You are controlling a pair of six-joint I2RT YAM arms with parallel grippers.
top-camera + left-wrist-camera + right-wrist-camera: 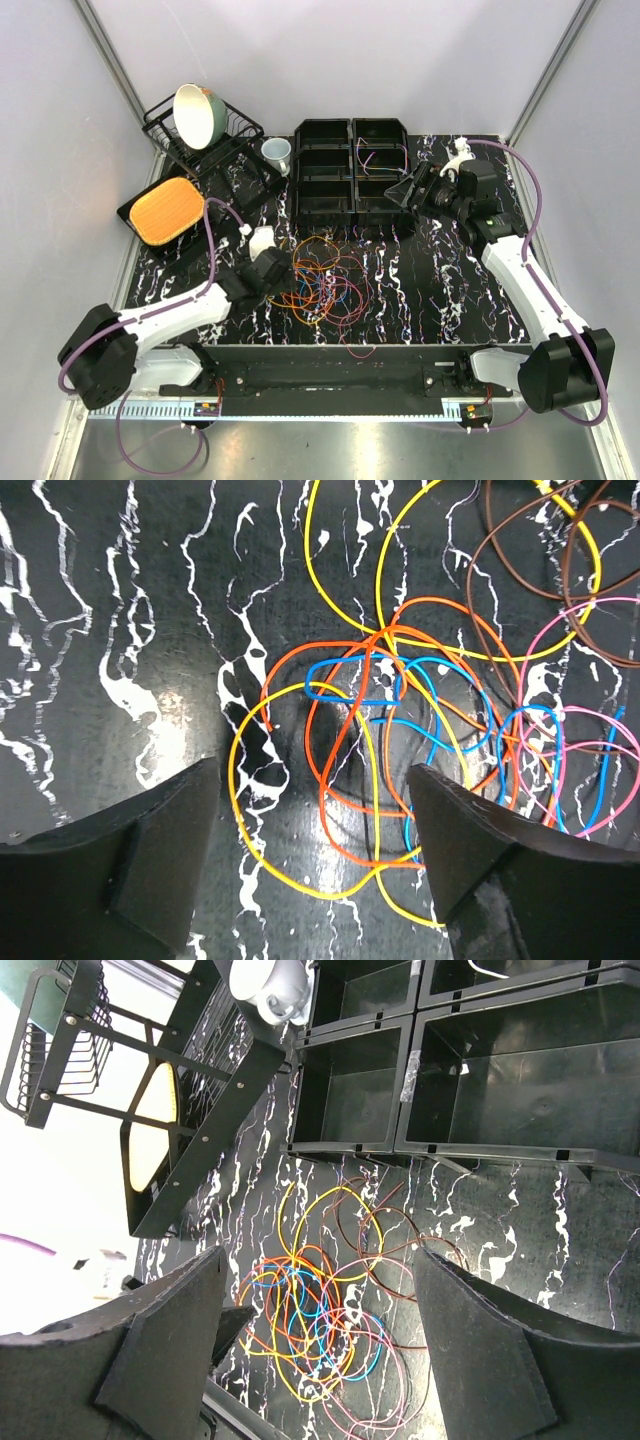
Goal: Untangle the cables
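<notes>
The left gripper (266,270) is down low at the left edge of the cables (322,282), and its wrist view shows the gripper (312,780) spread wide, fingers apart with nothing pinched. Loops of orange, yellow and blue wire from the cables (400,680) lie on the surface between the two fingers. Whether a finger touches any strand cannot be told. Brown and pink loops lie further out to the right in that view. Over on the far right, the right gripper (408,190) hangs above the near right corner of a black compartment organiser (322,165), tilted towards the middle of the surface (450,290). Its own camera shows the gripper (320,1260) open as well, gripping nothing, looking down at the cables (310,1320) from well apart. The tangle itself sits in one loose heap on the black, white-veined surface, just in front of the organiser and nearer the left arm. One thin purple strand (373,157) lies apart from the heap, inside a compartment in the organiser's right column. Beside the organiser's left end stands a pale cup (277,153). At the far left corner a black wire dish rack (225,148) holds a bowl (197,112) on edge, with an orange-filled tray (168,208) just in front of it.
</notes>
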